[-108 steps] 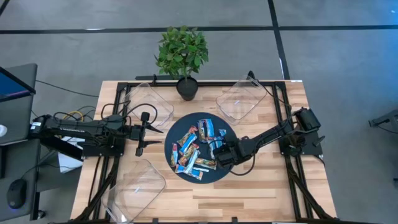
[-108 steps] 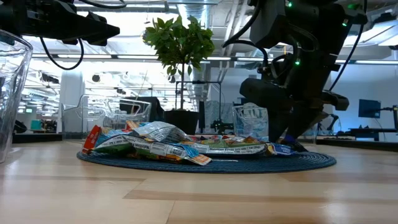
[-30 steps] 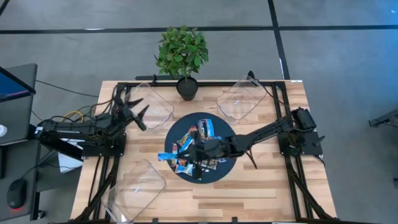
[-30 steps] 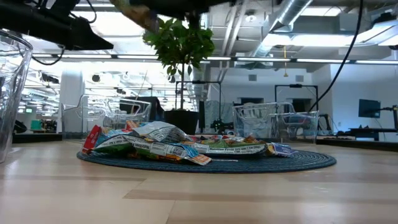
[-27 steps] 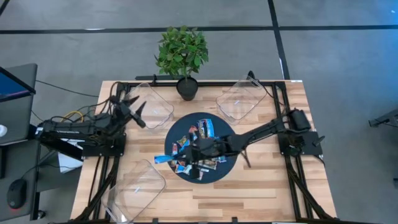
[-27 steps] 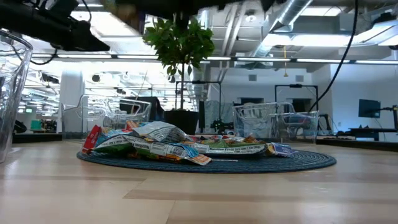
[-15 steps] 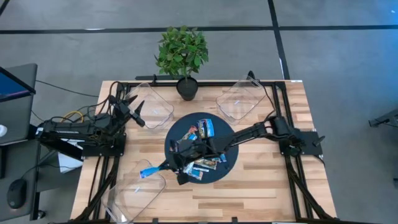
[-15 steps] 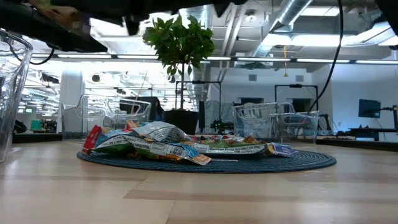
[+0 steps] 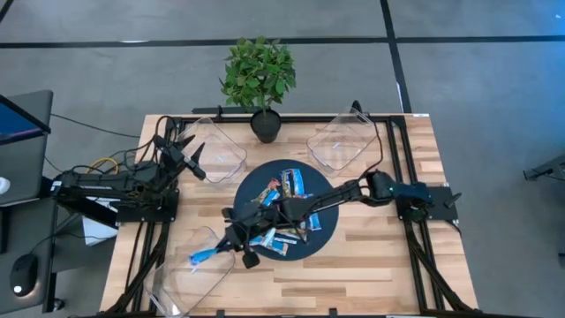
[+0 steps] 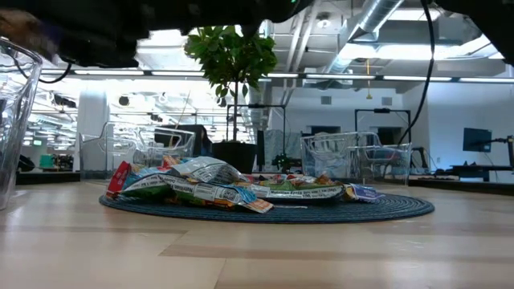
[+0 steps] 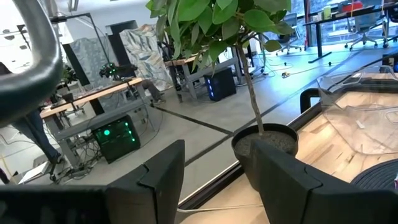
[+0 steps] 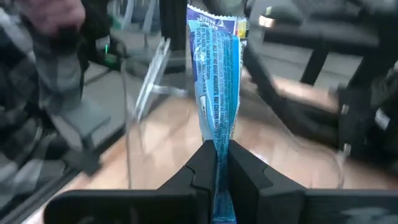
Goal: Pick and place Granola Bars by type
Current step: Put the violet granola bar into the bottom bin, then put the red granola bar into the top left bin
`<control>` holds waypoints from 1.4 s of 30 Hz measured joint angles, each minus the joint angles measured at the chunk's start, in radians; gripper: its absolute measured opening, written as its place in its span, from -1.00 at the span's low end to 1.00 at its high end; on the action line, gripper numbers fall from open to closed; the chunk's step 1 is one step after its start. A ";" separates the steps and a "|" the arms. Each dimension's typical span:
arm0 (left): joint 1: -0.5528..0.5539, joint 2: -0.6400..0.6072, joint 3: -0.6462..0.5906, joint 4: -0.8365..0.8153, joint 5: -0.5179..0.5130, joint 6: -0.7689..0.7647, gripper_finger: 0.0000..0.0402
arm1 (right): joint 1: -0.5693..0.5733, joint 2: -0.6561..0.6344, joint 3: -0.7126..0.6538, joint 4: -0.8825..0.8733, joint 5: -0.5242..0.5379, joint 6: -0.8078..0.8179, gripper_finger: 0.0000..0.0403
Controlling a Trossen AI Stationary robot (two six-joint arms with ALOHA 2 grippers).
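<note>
- Granola Bars [image 9: 281, 210]: most of them lie heaped on the round dark mat [image 9: 323, 231] at mid-table. One blue-and-white bar [image 12: 216, 74] is off the heap, pinched by its end in the right gripper [image 12: 216, 163].
- Right gripper: you have it reaching across the mat, with the bar [image 9: 202, 255] hanging over the near-left clear bin [image 9: 187, 274]. Its fingers are clamped tight on the wrapper's end.
- Left gripper [image 11: 211, 160]: parked high beside the far-left clear bin [image 9: 216, 150], fingers partly open and nothing between them. It faces the potted plant [image 9: 259, 81].
- Risk, my reading: your grip is only on the wrapper's end, so the bar could swing or slide out short of the bin.
- Risk: the bar sits close to the bin's inner rim. Let go too soon and it may catch the edge and land on the table [image 9: 371, 274].
- Risk: the arm spans the heap, so a low pull-back could drag bars off the mat.
</note>
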 joint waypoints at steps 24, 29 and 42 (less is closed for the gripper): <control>0.000 0.000 0.000 -0.003 0.002 -0.002 -0.12 | -0.019 0.037 0.049 0.009 -0.095 0.046 -0.10; 0.000 0.000 0.000 -0.072 0.177 -0.010 -0.12 | -0.020 -0.033 0.049 -0.237 0.033 0.023 0.03; 0.000 0.020 0.000 -0.090 0.650 0.015 -0.12 | 0.054 -0.215 0.049 -0.988 0.573 0.171 0.00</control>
